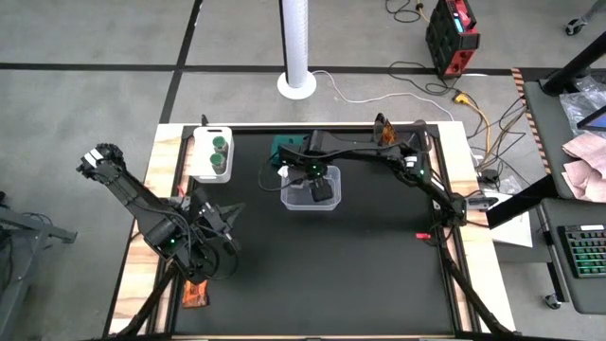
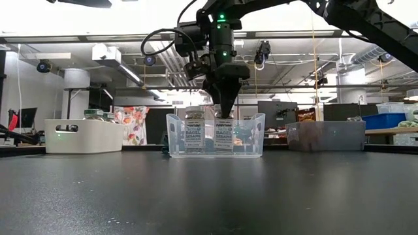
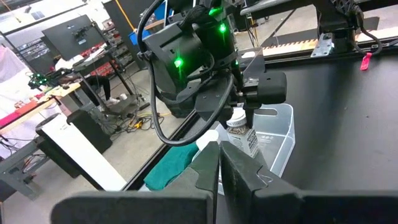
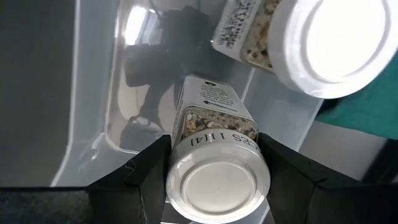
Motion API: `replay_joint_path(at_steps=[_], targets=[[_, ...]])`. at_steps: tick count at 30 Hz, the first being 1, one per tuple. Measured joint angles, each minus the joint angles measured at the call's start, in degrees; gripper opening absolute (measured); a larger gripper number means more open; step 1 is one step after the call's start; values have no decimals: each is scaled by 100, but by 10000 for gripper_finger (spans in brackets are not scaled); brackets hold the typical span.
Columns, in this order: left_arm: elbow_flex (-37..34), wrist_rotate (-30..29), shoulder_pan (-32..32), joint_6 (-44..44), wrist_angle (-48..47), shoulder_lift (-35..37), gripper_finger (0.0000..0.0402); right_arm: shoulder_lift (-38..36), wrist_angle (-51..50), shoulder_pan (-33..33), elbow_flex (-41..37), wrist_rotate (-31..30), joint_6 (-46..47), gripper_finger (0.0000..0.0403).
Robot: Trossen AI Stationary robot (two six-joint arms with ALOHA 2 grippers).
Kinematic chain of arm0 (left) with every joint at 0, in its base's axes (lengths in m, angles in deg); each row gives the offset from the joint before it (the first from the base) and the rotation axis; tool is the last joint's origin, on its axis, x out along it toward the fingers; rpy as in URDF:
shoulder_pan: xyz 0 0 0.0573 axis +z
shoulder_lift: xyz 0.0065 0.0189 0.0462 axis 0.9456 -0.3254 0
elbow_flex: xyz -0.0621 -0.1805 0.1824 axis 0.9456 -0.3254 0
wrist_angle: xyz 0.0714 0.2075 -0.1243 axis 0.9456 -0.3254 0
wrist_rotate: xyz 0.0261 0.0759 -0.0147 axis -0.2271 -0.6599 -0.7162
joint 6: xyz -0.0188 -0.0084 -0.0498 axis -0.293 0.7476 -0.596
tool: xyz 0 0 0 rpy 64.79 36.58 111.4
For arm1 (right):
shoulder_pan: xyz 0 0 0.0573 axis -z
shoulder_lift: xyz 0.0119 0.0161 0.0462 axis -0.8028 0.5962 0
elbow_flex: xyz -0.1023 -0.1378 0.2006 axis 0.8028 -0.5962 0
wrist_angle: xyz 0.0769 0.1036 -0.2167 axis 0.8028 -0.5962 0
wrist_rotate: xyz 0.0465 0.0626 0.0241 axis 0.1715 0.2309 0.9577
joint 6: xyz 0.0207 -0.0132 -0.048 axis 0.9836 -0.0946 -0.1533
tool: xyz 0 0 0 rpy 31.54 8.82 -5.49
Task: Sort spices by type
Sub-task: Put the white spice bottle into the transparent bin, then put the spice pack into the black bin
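Observation:
My right gripper points down into the clear plastic bin and is shut on a clear jar with a white lid. A second clear jar stands in the bin beside it. Two green-lidded jars stand in the white bin at the far left. One orange-red packet lies at the near left edge, another near the far edge. My left gripper hovers shut and empty over the near left of the table. A third clear jar does not show. My right gripper pinches the jar at its top, just under the white lid, between its two fingers. The fingers come from above, pointing down. The jar hangs upright inside the clear bin; whether its base touches the bin's floor I cannot tell.
A crumpled teal cloth lies just beyond the clear bin. The black mat lies bare across the middle and near right. A small red thing lies by the right arm's base. Wooden table edges run along both sides.

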Motion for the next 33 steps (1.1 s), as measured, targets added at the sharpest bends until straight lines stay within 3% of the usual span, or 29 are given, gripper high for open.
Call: replay_joint_path(at_steps=[6, 20, 33], targets=[[1, 0, 0, 0, 0, 0, 0, 0, 66, 0, 0, -129, 5, 209], [1, -2, 0, 2, -13, 0, 0, 4, 128, 0, -7, -448, 125, 270], [1, 31, -1, 2, -26, 0, 0, -1, -23, 2, 256, -679, 229, 292]])
